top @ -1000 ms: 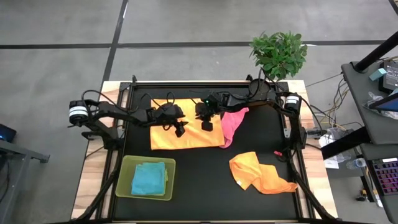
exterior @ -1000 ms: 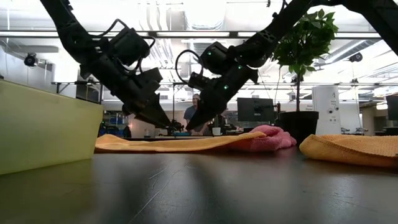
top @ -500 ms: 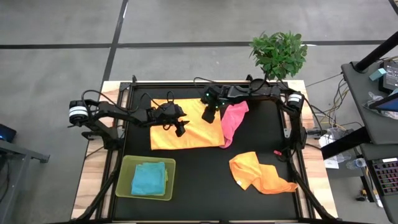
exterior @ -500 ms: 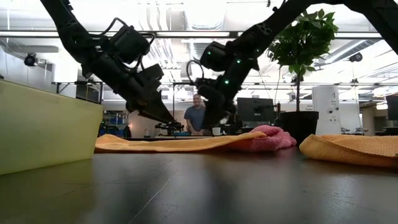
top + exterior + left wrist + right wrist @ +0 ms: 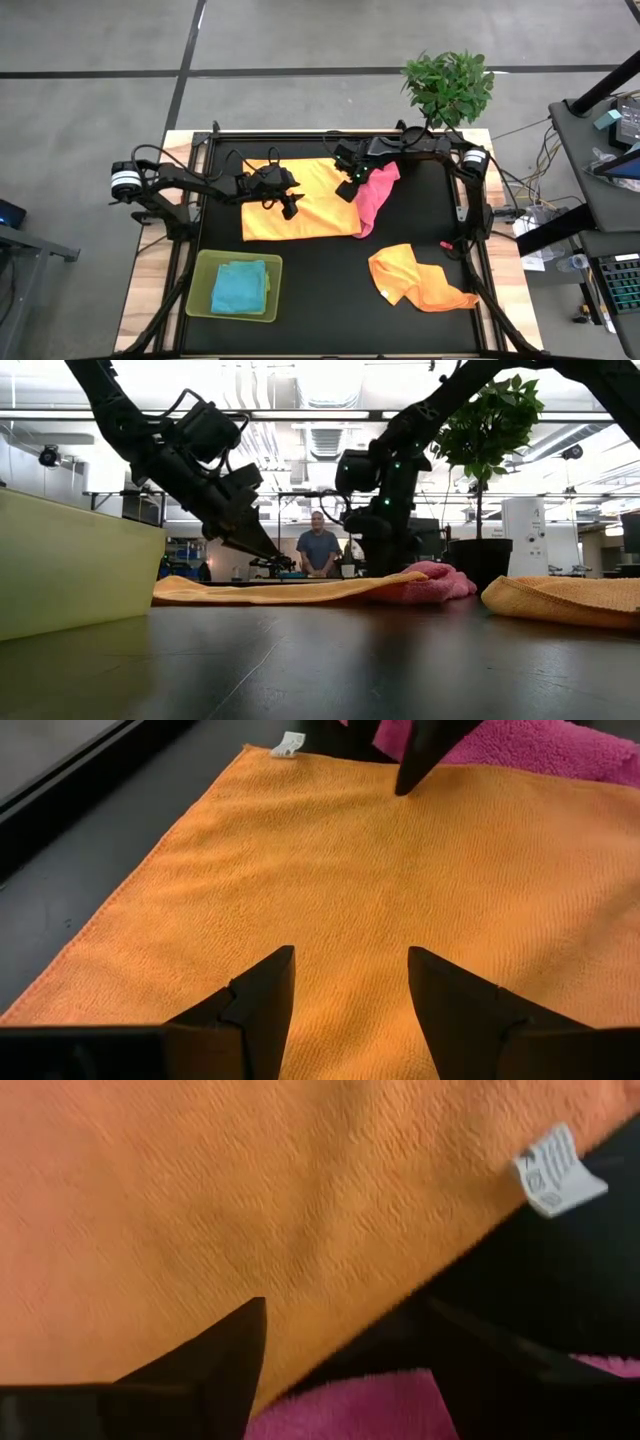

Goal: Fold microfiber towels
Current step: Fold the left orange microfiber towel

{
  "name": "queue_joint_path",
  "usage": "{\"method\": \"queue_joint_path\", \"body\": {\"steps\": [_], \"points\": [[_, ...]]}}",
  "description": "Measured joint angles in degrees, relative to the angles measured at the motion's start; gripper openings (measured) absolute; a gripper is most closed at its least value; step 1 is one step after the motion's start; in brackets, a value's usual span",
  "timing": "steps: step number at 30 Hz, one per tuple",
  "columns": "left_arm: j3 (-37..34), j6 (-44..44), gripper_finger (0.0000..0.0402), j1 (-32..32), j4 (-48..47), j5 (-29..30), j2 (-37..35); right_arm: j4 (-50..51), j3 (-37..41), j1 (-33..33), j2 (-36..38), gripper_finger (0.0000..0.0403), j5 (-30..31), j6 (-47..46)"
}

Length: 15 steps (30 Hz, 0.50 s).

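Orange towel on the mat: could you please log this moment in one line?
orange towel spread flat | left gripper open above it | right gripper open at right edge | pink towel adjacent

Both arms are dark, jointed and slim, with black cables looping along their links. The left arm (image 5: 190,182) has a white-ringed base joint; the right arm (image 5: 420,150) shows small green indicator lights near its wrist.

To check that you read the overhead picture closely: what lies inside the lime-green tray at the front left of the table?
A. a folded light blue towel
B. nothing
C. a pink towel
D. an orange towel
A: in the high view the folded light blue towel lies inside the lime-green tray.
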State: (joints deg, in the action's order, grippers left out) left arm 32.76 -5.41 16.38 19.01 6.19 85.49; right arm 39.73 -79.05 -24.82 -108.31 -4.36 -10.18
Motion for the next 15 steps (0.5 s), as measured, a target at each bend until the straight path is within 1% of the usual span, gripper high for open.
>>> {"method": "queue_joint_path", "body": {"steps": [4,7,9,12,15], "points": [[-0.05,-0.02,0.018,0.0,0.04,0.02,0.0,0.5,0.05,0.02,0.0,0.0261,0.12,-0.48],[-0.04,-0.04,0.018,0.0,0.04,0.25,0.0,-0.98,0.36,0.02,-0.37,0.0263,-0.18,-0.14],[0.04,-0.06,0.018,0.02,0.06,0.31,0.0,-2.35,0.84,0.02,-0.54,0.0261,-1.83,-0.06],[0.08,-0.09,0.018,0.02,0.29,0.31,0.0,-3.46,1.6,0.02,-0.82,0.0256,-6.39,-0.31],[0.08,-0.09,0.018,0.02,0.28,0.33,0.0,-4.33,2.59,0.04,-0.81,0.025,-9.12,-0.22]]}}
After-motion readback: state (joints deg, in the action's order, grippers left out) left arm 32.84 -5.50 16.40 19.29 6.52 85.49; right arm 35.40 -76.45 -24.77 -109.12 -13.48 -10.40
